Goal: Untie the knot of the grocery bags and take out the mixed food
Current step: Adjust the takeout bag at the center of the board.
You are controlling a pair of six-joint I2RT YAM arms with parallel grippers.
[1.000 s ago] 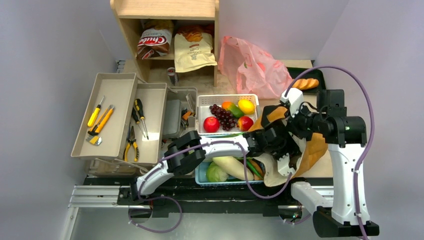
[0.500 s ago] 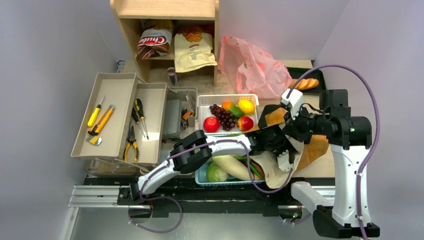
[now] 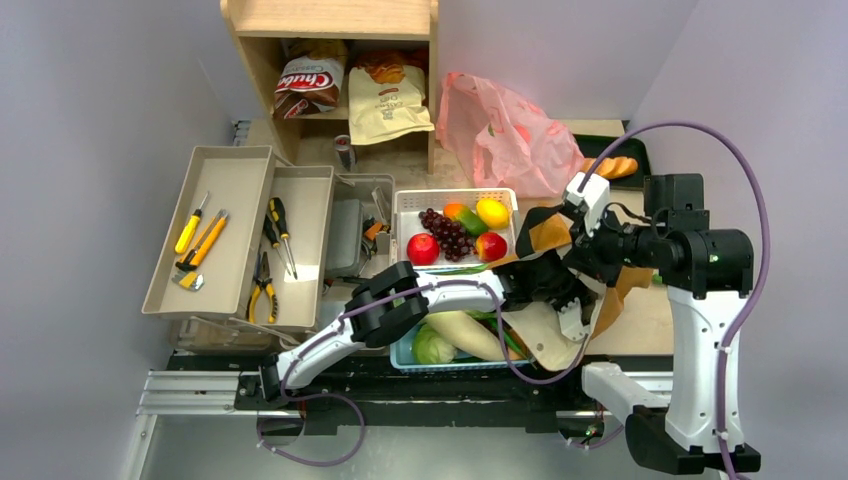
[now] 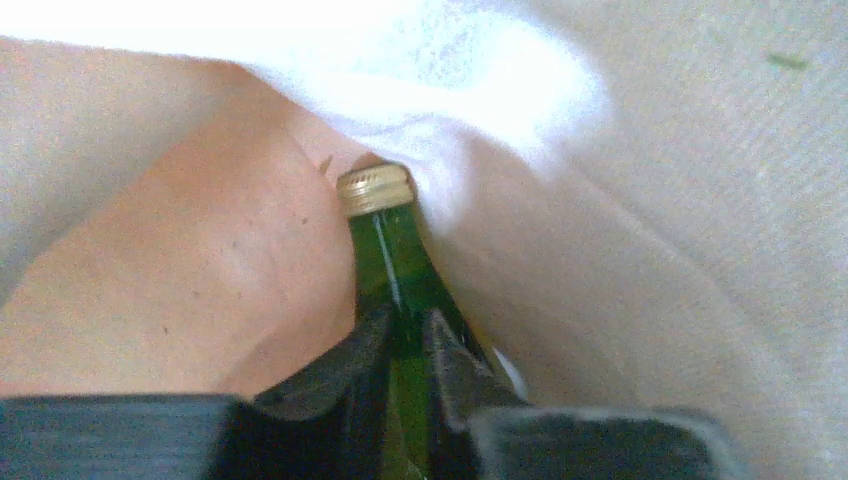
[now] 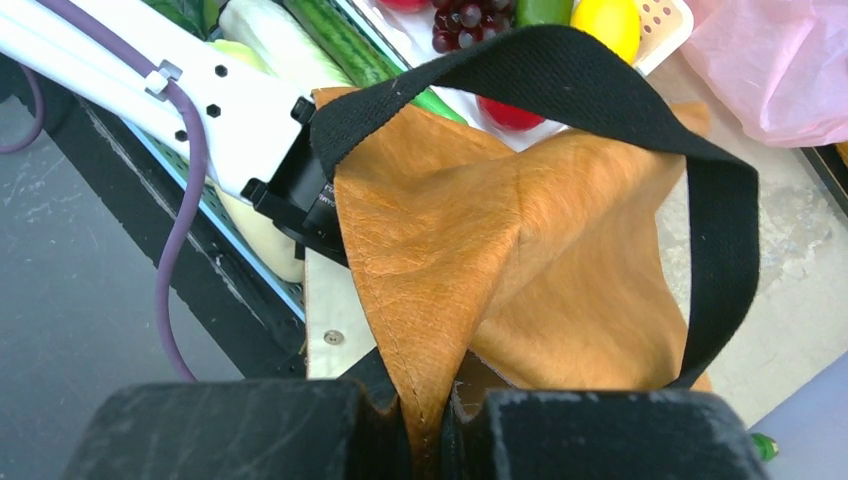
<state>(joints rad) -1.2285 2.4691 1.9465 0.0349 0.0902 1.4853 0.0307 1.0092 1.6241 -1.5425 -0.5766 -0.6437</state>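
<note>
The brown paper bag (image 5: 520, 250) lies at the right of the surface (image 3: 650, 325), its rim pinched up by the right tool (image 5: 425, 415). Inside, the left tool (image 4: 405, 345) is nearly shut in front of a green bottle (image 4: 385, 255); emptying is underway, and next the bottle likely needs gripping

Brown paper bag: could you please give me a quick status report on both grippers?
Right gripper pinching brown paper bag rim. Left gripper inside it, nearly shut in front of green bottle. Black strap looped above the bag.
</note>
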